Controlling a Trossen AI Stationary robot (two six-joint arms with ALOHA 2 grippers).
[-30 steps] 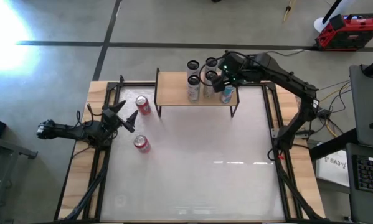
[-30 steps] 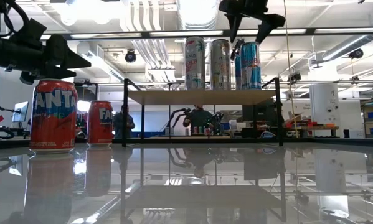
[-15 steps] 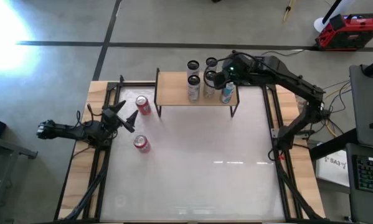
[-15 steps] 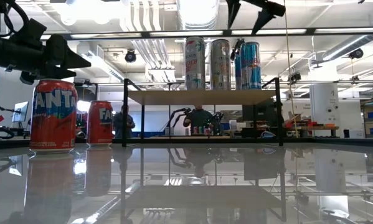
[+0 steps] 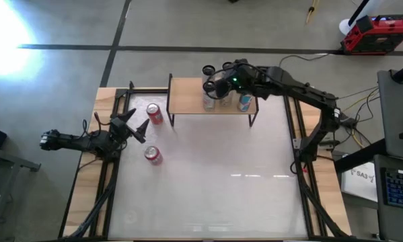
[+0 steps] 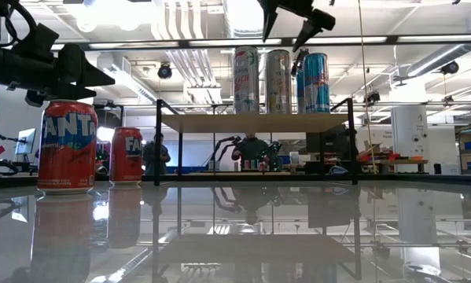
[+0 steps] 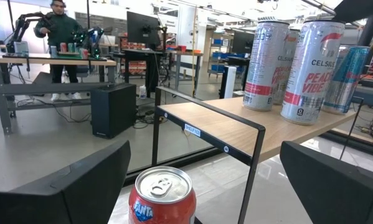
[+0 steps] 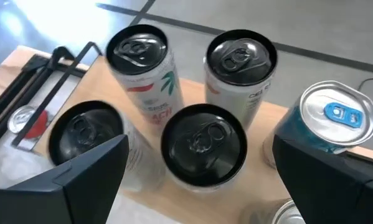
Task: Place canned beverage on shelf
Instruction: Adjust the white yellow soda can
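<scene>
Since a second ago the right pincer (image 5: 213, 81) has swung leftward along the shelf (image 5: 188, 99), from over the blue can (image 5: 245, 102) to above the group of tall silver cans (image 8: 203, 146); its fingers stand spread with nothing between them. All these cans stand upright on the right half of the shelf's tan top, below the pincer and apart from it. Off to the left, the left pincer (image 5: 135, 125) hovers released above the table (image 5: 221, 195), between two red Fanta cans: one (image 5: 155, 113) just beside the shelf's left legs, the other (image 5: 153, 156) nearer the table's middle.
</scene>
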